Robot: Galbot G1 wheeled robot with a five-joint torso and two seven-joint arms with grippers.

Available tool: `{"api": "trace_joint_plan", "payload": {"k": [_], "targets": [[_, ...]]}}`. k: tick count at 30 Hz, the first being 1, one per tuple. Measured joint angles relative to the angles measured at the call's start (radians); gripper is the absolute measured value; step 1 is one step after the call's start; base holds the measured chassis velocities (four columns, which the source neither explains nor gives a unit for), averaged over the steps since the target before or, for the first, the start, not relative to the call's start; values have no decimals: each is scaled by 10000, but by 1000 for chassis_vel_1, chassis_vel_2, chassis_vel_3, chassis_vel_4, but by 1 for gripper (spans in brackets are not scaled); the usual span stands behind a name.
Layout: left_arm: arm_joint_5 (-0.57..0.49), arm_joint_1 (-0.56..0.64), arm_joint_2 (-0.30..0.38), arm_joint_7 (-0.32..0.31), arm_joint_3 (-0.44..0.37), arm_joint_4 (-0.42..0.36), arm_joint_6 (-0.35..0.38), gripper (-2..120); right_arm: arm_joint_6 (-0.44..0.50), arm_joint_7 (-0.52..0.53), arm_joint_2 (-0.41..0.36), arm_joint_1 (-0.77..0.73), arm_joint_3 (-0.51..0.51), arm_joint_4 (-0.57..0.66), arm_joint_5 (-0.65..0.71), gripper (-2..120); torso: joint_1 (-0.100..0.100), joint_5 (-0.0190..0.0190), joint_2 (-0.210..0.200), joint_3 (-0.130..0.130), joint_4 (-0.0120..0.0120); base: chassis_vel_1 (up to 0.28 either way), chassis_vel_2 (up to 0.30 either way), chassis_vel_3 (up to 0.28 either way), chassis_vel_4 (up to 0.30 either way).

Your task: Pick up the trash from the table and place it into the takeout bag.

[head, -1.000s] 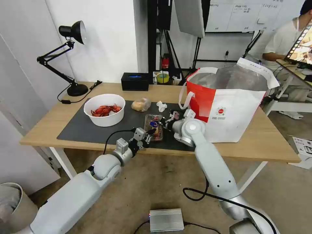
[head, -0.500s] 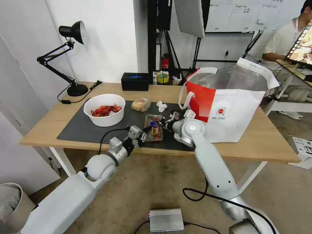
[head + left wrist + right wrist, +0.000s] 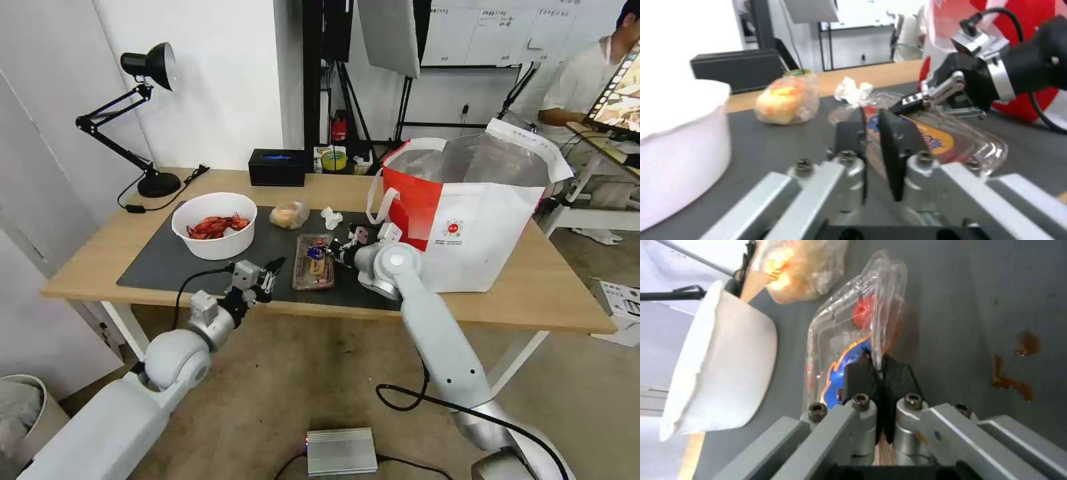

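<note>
Withdrawn from the clear tray point(image 3: 314, 263) toward the table point(image 3: 567, 293) edge, the left gripper point(image 3: 266, 275) is nearly closed and empty, while the tray's mat-side rim, long axis running front to back, is pinched by the right gripper point(image 3: 328, 249).

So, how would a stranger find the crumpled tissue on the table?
Start at the takeout bag. Left of it, at the dark mat's far edge, lies the crumpled white tissue. Its neighbour, the small clear bag, holds tan food; the tissue is plain white and smaller.
</note>
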Motion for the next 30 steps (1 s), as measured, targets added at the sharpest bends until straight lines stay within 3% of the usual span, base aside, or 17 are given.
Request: {"api": "trace_joint_plan", "payload": {"k": [3, 6, 7, 9, 11, 21, 30], "targets": [[-7, 606, -313, -7, -660, -378, -1, 33, 12, -64, -72, -53, 1, 206, -43, 0, 0, 0, 0, 0, 1, 0, 0, 0, 0], [-8, 848, -427, -8, -883, -524, -1, 39, 19, -110, -132, -84, 7, 298, -77, 0, 0, 0, 0, 0, 1, 0, 0, 0, 0], [-7, 1059, -534, -10, -1106, -659, 0, 48, 24, -151, -199, -107, 22, 417, -107, 0, 0, 0, 0, 0, 0, 0, 0, 0, 0], [-7, 1076, -543, -11, -1129, -669, -1, 48, 24, -161, -209, -110, 24, 440, -111, 0, -1, 0, 0, 0, 0, 0, 0, 0, 0], [-28, 1267, -616, -28, -1435, -819, 3, 62, 30, -249, -308, -120, 34, 728, -191, 0, 0, 1, 0, 0, 1, 0, 0, 0, 0], [-45, 1712, -883, -46, -1883, -1114, 28, 95, 40, -322, -715, 93, 142, 1815, -156, 0, 0, 1, 0, 0, 1, 0, 0, 0, 0], [-30, 2129, -1000, -49, -2188, -1202, 29, 100, 70, -283, -1233, 691, 572, 3013, 229, 0, 0, 2, 0, 0, 1, 0, 0, 0, 0]]}}
